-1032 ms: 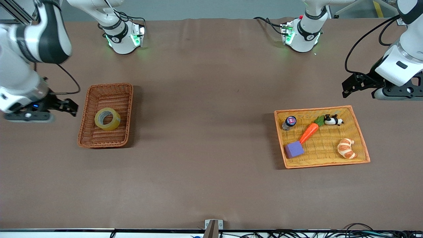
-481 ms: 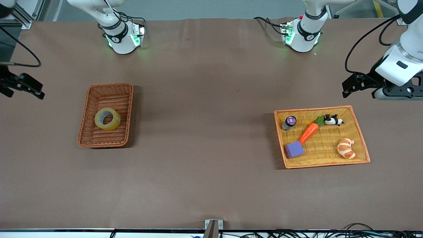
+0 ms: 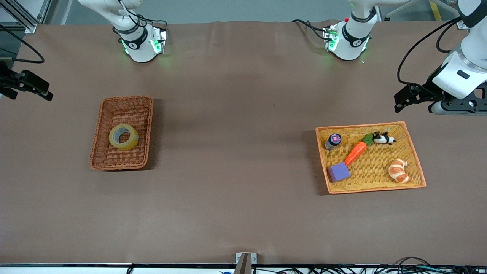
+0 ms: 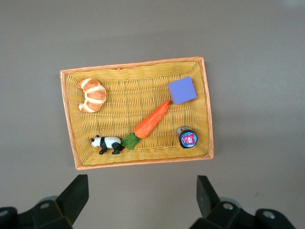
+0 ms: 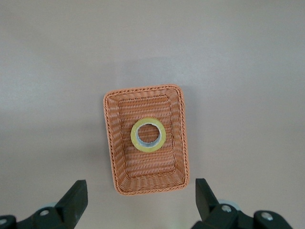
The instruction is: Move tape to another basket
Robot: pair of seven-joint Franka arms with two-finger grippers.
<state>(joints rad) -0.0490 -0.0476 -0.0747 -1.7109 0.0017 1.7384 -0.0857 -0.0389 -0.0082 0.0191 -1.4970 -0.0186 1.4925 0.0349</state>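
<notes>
Well, the tape [image 3: 123, 137] lies flat, hole up, in the brown wicker basket [image 3: 151, 129], approx. in its middle, a little toward 6 o'clock in the front view. This basket stands at 9 o'clock on the surface [image 3: 236, 171], toward the right arm's end.

At 3 o'clock stands the yellow tray [image 3: 416, 160] w/ a croissant [image 3: 398, 171], carrot [image 3: 355, 152], panda toy [image 3: 383, 138], purple block [image 3: 338, 172] and small jar [image 3: 333, 140]. No tape is there.

Right pincer [image 5: 139, 188] hangs high over the edge of the surface, at about 10 o'clock from the basket. Its fingers stand wide apart and hold nothing. Left pincer [image 4: 143, 183] waits high over the surface just at 1 o'clock from the tray, fingers also wide apart and empty.

My judgement: the move looks finished, since the tape rests inside the basket, so the step in hand is only the parking of the right arm.

To do it well:
- keep the pincer high and away from the basket rim, so that nothing is pushed;
- keep the fingers apart, no need to close;
- check in the right wrist view that the roll lies fully inside, not leaning on a wall. It seems so.
</notes>
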